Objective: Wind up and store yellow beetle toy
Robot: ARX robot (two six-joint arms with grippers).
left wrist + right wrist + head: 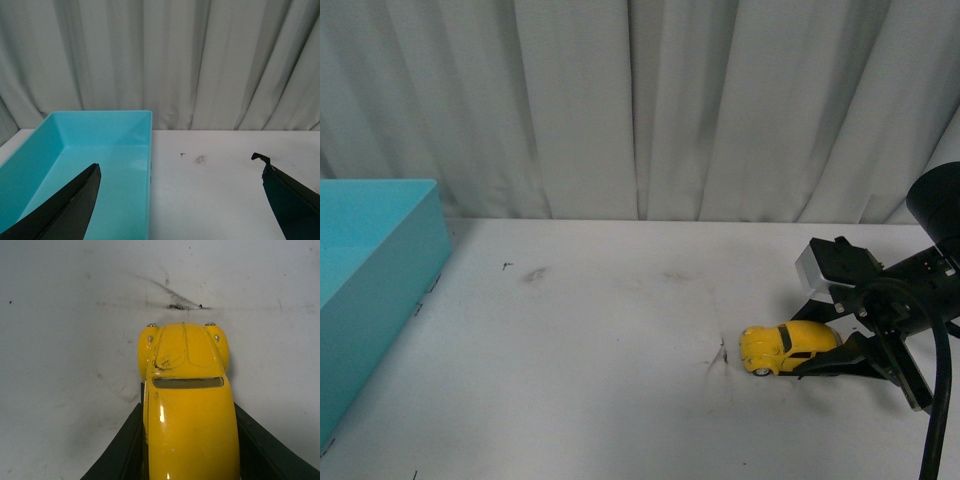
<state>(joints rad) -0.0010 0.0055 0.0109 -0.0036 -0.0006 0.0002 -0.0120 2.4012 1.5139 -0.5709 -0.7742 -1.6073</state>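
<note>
The yellow beetle toy stands on its wheels on the white table at the right, nose pointing left. My right gripper is shut on its rear half, one black finger on each flank. In the right wrist view the yellow beetle toy fills the middle, hood toward a dark scuff, with my right gripper pressed against both sides. My left gripper is open, its dark fingers spread wide over the edge of the teal bin; nothing is between them. It does not show in the front view.
The teal bin stands at the table's left edge and looks empty inside in the left wrist view. Grey curtains close off the back. Dark scuff marks lie just left of the toy.
</note>
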